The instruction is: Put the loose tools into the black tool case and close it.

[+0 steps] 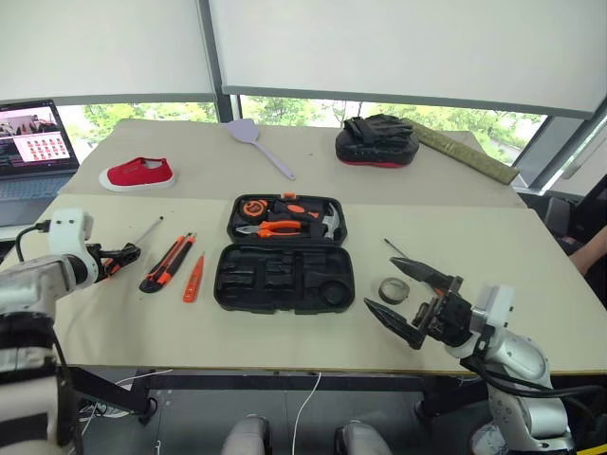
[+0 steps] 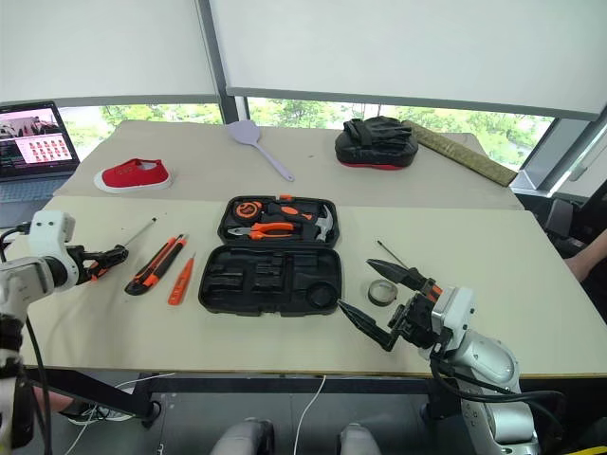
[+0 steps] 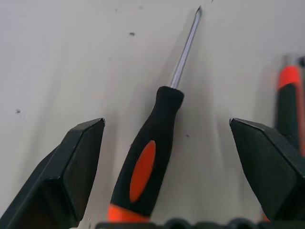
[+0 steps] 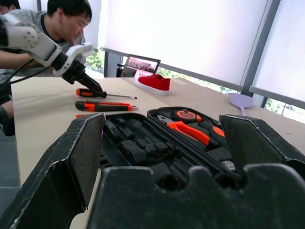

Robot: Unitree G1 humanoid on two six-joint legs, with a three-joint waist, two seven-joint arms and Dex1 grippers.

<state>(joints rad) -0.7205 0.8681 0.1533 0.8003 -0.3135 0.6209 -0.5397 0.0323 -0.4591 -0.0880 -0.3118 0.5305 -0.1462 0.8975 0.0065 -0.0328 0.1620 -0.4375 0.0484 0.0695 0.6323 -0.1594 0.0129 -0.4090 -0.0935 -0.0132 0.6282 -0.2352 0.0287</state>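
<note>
Nearest to us hung the right gripper (image 1: 414, 300), its two black fingers spread wide and holding nothing, low over the near right part of the table (image 1: 531, 246). Just beyond it we saw the small grey tape roll (image 1: 393, 288) lying flat, and past that a slim screwdriver (image 1: 398, 249) lying loose at a slant.

We found the black tool case (image 1: 285, 256) open at the middle of the table, lid laid back flat. Its far half held orange-handled pliers (image 1: 282, 227) and a steel-headed hammer (image 1: 327, 222); the slots of the near half were bare.

To the left of the case we noted the small orange cutter (image 1: 193, 279), then the orange-black utility knife (image 1: 169, 262), then a second screwdriver (image 3: 152, 152). The left gripper (image 1: 123, 256) was at that screwdriver's handle: from the wrist we saw its fingers apart on either side of the handle, clear of it.

On the far table we saw a red shoe (image 1: 138, 173), a grey spatula (image 1: 258, 143) and a black padded mitt (image 1: 376, 139); a laptop (image 1: 33, 152) stood at the far left.
</note>
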